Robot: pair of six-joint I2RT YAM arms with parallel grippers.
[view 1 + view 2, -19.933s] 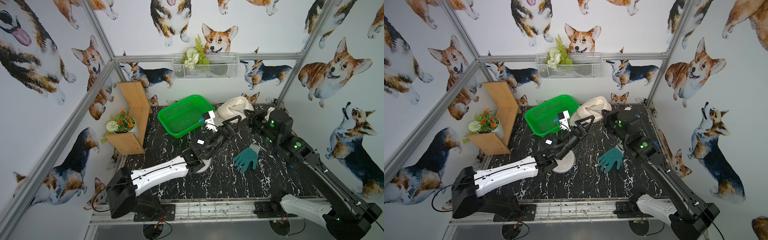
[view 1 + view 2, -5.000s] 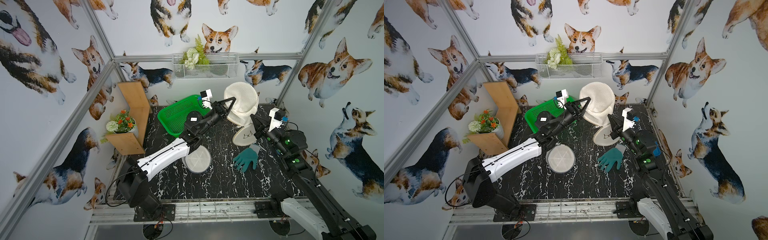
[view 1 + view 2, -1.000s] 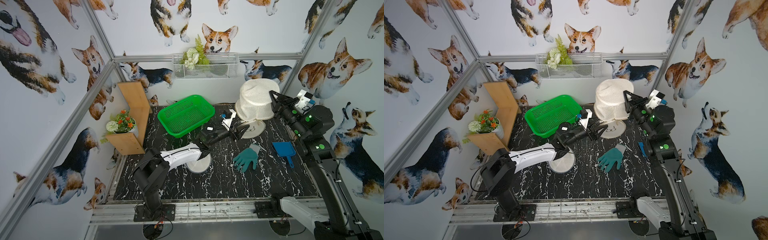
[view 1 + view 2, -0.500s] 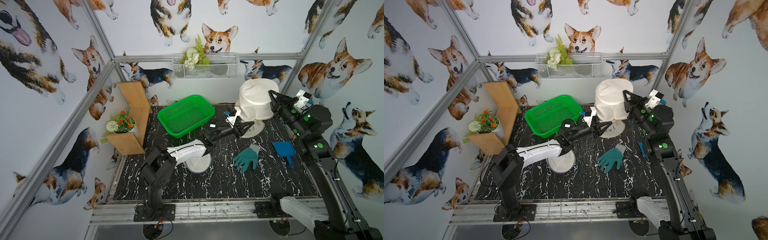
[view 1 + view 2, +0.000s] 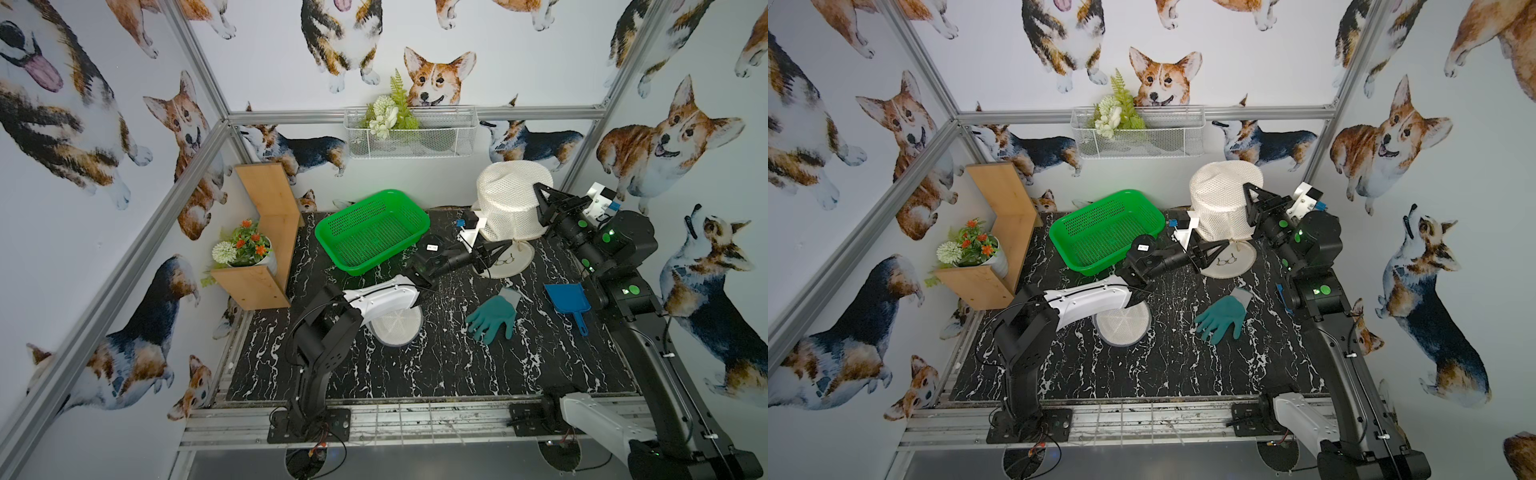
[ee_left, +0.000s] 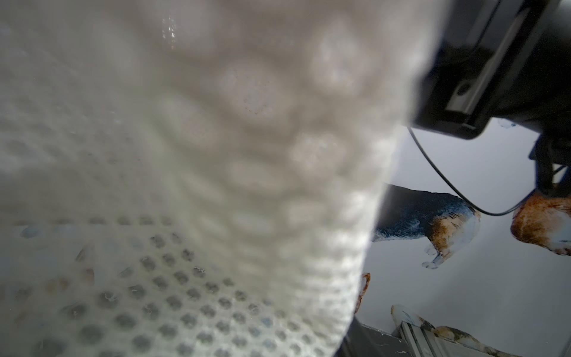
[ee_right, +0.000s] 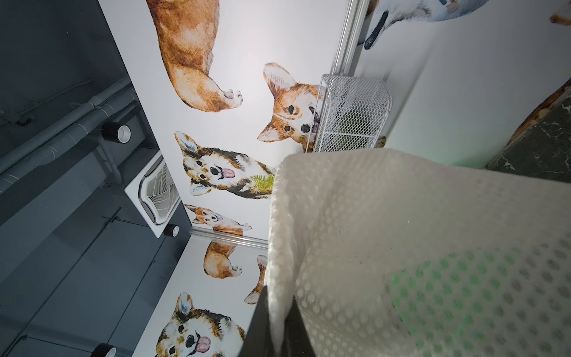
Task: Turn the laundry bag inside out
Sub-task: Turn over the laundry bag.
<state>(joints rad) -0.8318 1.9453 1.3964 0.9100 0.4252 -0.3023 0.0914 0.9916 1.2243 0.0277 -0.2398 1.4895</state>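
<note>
In both top views the laundry bag [image 5: 511,199] [image 5: 1221,195], a honeycomb-mesh cylinder, hangs at the back of the tabletop [image 5: 436,374], right of centre, from the right gripper [image 5: 539,203], jaws clamped on its side wall, with the left gripper [image 5: 503,247] close at the floppy hem. From the left wrist we get only blurred soft mesh, so we can't tell how those jaws stand, and a shallow bite could let the hem slip. From the right wrist, a thin fold sits pinched between dark fingers [image 7: 258,327]; tug hard and that net may pull free.
</note>
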